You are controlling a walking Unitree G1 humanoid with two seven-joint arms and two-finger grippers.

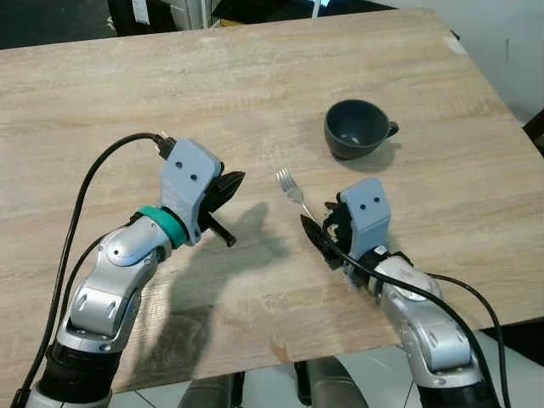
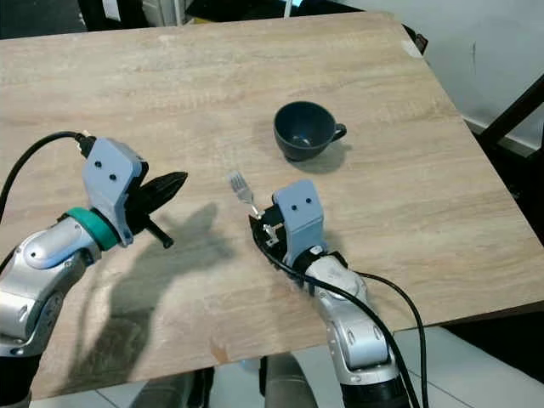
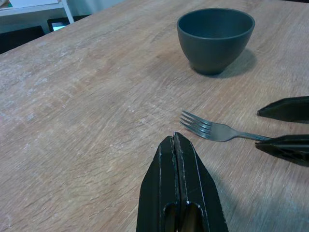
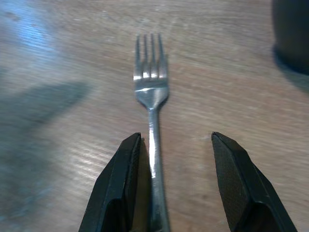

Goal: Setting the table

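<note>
A silver fork (image 1: 290, 185) lies on the wooden table (image 1: 170, 85), tines pointing toward the far side. My right gripper (image 4: 175, 140) is open, low over the table, with the fork's handle (image 4: 153, 145) between its fingers and close against one finger (image 4: 120, 183). My left gripper (image 1: 236, 180) is shut with nothing in it. It hovers left of the fork, pointing at it, with its tip (image 3: 173, 137) a short way from the tines (image 3: 195, 123). A dark grey cup (image 1: 357, 127) with a handle stands upright beyond the fork, to the right.
The table's near edge (image 1: 280, 361) runs just behind both forearms, with tiled floor below it. Black cables (image 1: 81, 204) trail from each wrist. Dark furniture stands past the far edge and a dark chair (image 2: 510, 119) at the right.
</note>
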